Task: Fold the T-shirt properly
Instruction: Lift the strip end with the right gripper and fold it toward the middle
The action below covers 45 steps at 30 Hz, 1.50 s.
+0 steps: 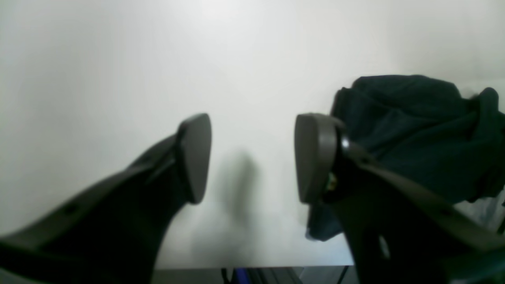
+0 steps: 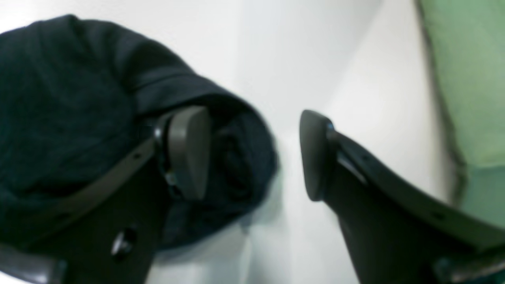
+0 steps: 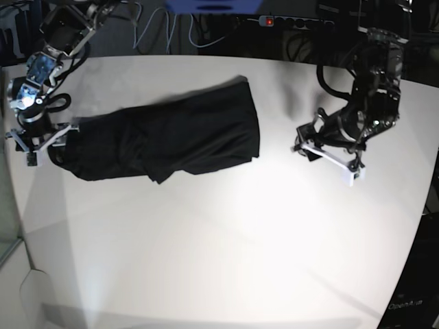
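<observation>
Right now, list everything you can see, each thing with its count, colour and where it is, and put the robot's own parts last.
T-shirt: one, black, lying rumpled across the far left part of the table, its left end by the right gripper.
Table: one, white, fills most of the base view.
Cables: several, pale, hanging behind the table's far edge.
Power strip: one, dark with a red light, behind the far edge.
Green surface: one, beside the table in the right wrist view; what it is cannot be told.
Right gripper: one, dark, open, at the shirt's left end; holding nothing.
Left gripper: one, dark, open, above bare table to the right of the shirt.
</observation>
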Available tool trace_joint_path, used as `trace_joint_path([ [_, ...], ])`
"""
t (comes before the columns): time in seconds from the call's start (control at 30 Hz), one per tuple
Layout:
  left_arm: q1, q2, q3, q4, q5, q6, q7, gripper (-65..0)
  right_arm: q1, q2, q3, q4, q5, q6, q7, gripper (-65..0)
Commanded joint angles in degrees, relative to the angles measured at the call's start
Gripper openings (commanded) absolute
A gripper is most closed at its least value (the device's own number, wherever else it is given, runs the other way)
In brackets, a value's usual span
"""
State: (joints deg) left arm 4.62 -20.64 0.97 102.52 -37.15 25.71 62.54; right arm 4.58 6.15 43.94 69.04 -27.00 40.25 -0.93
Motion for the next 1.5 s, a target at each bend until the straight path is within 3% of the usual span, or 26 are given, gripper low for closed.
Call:
trace_joint_path([
  [0.0, -0.53, -0.5, -0.14, 0.82, -0.17, -0.09, -0.7, -31.8, 0.92, 1.01, 0.06, 0.9, 0.76, -0.25, 1.24, -28.1],
  [0.5, 0.43, -1.03, -0.4, 0.91, -0.17, -0.09, -0.7, -31.8, 0.39, 1.01, 0.06, -3.76, 0.76, -0.25, 1.32, -29.2],
  [0.6, 0.43, -1.03, -0.4, 0.91, -0.17, -0.09, -0.7, -31.8, 0.3, 0.84, 0.06, -3.76, 0.76, -0.25, 1.32, -36.9],
  [0.8, 0.43, -0.94, -0.23, 0.91, -0.17, -0.09, -0.7, -31.8, -0.84, 0.57, -0.3, -3.76, 0.76, -0.25, 1.32, -63.5],
  [0.83, 0.43, -0.94, -0.23, 0.91, -0.17, -0.09, -0.7, -31.8, -0.84, 0.13, -0.3, -3.5, 0.76, -0.25, 1.32, -65.0],
  [0.97, 0.43, -0.85, -0.23, 0.91, -0.17, -0.09, -0.7, -31.8, -0.84, -1.01, -0.21, 0.37, 0.76, -0.25, 1.32, -65.0],
  [1.2, 0.43, -0.59, -0.14, 0.73, -0.17, -0.09, -0.7, -31.8, -2.6, -5.85, -0.65, 14.17, 0.85, -0.25, 1.32, -65.0],
  [1.47, 0.34, 0.38, 3.03, -0.32, -0.17, -0.09, -0.79, -31.8, -8.4, -9.89, -5.48, 26.66, 0.85, -0.25, 1.32, -65.0],
])
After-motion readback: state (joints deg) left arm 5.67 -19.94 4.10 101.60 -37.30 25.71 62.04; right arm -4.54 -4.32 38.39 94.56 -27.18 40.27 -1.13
